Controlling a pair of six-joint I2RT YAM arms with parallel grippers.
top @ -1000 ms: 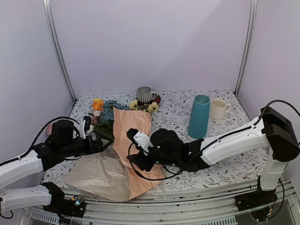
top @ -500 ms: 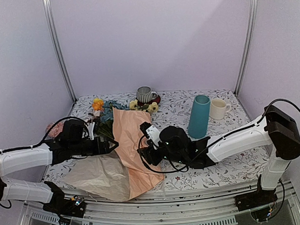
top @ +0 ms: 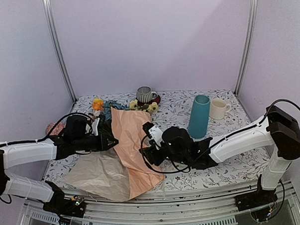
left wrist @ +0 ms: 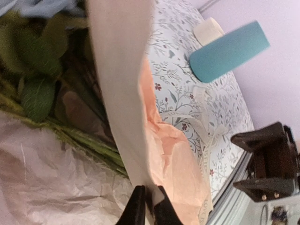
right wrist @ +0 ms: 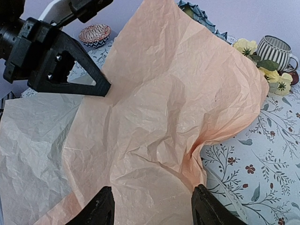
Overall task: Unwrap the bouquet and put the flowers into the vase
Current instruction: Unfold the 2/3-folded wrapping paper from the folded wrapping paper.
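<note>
The bouquet [top: 121,126] has the edge of its peach paper [right wrist: 178,93] pinched in the nearly closed left gripper [left wrist: 149,208], seemingly to peel it off the stems [left wrist: 79,136]. The right gripper [right wrist: 152,206] hovers over the sheet, partly open (holding nothing), probably to pin it. The bundle lies flat, well apart from the upright vase [top: 198,116].

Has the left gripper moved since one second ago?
Yes. The left gripper moved right, toward the unmoved vase, and now pinches the peach paper at its edge.
</note>
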